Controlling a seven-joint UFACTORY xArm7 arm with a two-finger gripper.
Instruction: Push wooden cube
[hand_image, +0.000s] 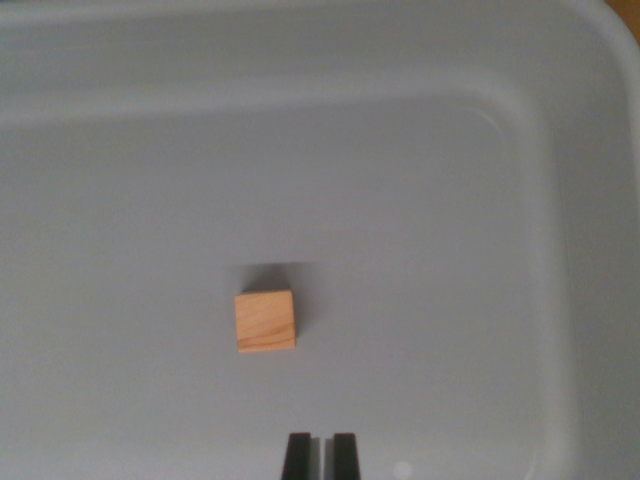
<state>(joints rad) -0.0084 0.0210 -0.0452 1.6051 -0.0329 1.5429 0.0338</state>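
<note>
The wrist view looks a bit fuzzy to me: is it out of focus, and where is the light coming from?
In the wrist view the whole picture is soft; the wooden cube has blurred edges and faint grain. Its shadow falls behind it, toward the top of the view, so light likely comes from the near side. The pale tray shows little glare, only a faint sheen on its curved rim. The claw tips look dark and blurred.

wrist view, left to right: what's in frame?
wooden cube → tool, fingertips nearly together at the bottom edge → bin's right wall. All inside the grey bin.
</note>
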